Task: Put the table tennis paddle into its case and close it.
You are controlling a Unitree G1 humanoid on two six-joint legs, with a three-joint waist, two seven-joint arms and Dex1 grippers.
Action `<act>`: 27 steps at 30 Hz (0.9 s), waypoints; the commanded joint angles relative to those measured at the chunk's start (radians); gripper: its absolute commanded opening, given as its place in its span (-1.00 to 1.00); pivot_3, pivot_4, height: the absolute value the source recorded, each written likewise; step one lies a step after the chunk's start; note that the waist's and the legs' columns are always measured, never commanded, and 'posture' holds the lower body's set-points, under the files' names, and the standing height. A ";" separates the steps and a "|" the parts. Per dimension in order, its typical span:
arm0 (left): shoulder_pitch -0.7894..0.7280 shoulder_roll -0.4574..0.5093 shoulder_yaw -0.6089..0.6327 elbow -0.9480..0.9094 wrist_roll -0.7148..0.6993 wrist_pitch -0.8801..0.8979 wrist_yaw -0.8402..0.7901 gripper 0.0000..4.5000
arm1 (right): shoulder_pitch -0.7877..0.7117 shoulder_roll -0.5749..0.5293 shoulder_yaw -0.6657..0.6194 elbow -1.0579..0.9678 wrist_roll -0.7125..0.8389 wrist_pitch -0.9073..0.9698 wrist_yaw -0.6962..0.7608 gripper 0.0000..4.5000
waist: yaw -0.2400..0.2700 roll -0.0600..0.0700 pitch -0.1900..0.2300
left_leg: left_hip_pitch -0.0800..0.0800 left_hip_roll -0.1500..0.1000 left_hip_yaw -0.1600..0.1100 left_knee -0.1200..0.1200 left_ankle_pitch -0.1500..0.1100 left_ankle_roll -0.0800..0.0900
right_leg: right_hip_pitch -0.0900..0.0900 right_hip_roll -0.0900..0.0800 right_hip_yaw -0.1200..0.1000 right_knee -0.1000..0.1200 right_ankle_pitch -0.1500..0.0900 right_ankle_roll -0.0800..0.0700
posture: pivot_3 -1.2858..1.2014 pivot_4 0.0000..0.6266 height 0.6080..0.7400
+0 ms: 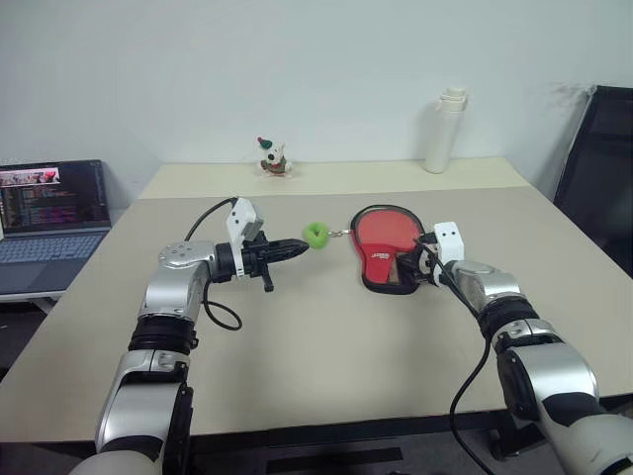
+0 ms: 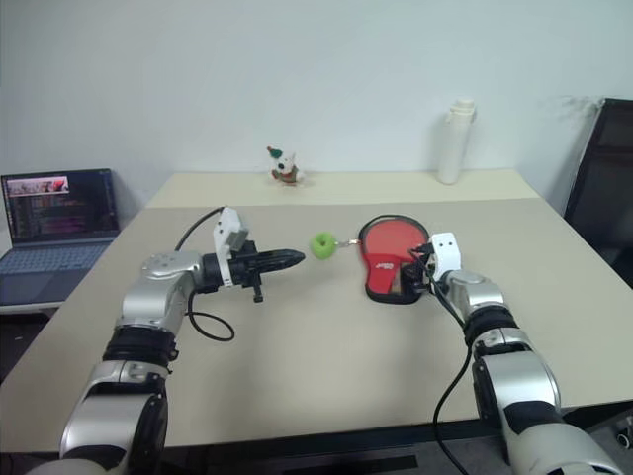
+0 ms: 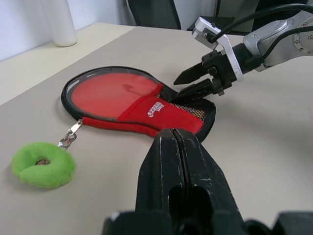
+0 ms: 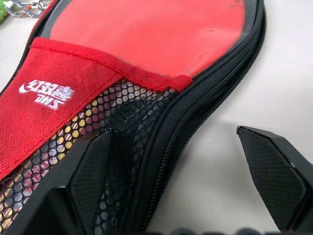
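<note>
On the table (image 1: 297, 346): the case, green ring, bottle and figurine sit on its beige top.
Case (image 1: 388, 249): lies flat near the table's middle, right of centre, red side up with the white logo showing; black edging runs round it and the mesh pocket sits at its narrow end, the end nearer the robot.
Paddle: cannot tell it apart from the case; the round red area inside the black rim may be its face or the cover.
Zip pull: a small metal clip (image 3: 68, 136) at the case's left edge, joined to a green ring (image 1: 316, 235) lying just beside the case.
Right gripper (image 4: 183, 178): fingers spread wide, holding nothing; one finger lies over the mesh pocket, the other over bare table past the zip edge.
Left gripper (image 1: 297, 249): fingers pressed together, empty, pointing level toward the green ring, tips near it but apart.
Far edge: white bottle (image 1: 445, 131) and small figurine (image 1: 274, 158), well apart.
Left of table: open laptop (image 1: 51, 213).
</note>
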 commanded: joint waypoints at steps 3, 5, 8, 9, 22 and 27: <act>0.007 0.017 -0.005 -0.065 -0.027 0.007 0.013 -1.00 | -0.025 0.037 -0.015 0.044 -0.011 0.014 0.015 0.43 | -0.007 0.000 0.000 | 0.001 0.000 0.000 0.000 0.000 0.000 | 0.000 0.000 0.000 0.001 0.000 0.000 | 0.03 -0.52 1.00; 0.012 0.021 -0.008 -0.071 -0.029 0.009 0.015 -1.00 | -0.030 0.044 -0.036 0.055 0.003 0.033 0.012 0.12 | -0.008 0.000 0.000 | 0.001 0.000 0.000 0.000 0.000 0.000 | 0.000 0.000 0.000 0.002 0.000 0.000 | 0.03 -0.52 1.00; 0.026 0.032 -0.010 -0.084 -0.030 0.013 0.014 -1.00 | -0.034 0.051 -0.064 0.067 0.015 0.059 0.011 -0.34 | -0.008 0.000 0.000 | 0.002 0.000 0.000 0.000 0.000 0.000 | 0.000 0.000 0.001 0.004 0.000 0.000 | 0.03 -0.52 1.00; 0.030 0.036 -0.011 -0.089 -0.032 0.016 0.014 -1.00 | -0.035 0.053 -0.072 0.070 0.019 0.068 0.010 -0.47 | -0.008 0.000 0.000 | 0.002 0.000 0.000 0.000 0.000 0.000 | 0.000 0.000 0.001 0.005 0.000 0.000 | 0.03 -0.52 1.00; 0.171 0.151 -0.030 -0.205 -0.066 0.094 -0.077 -1.00 | -0.029 0.124 -0.127 -0.050 0.097 0.236 0.102 -0.99 | -0.018 0.000 0.000 | 0.003 0.001 0.000 0.000 0.000 0.000 | 0.000 0.000 0.001 0.007 -0.001 -0.001 | 0.03 -0.52 1.00; 0.228 0.188 -0.035 -0.279 -0.091 0.133 -0.102 -1.00 | 0.060 0.147 -0.072 -0.325 0.124 0.413 0.173 -0.99 | -0.025 0.000 0.000 | 0.003 0.001 -0.001 0.000 0.000 0.000 | -0.001 0.000 0.000 0.008 -0.001 -0.001 | 0.03 -0.52 1.00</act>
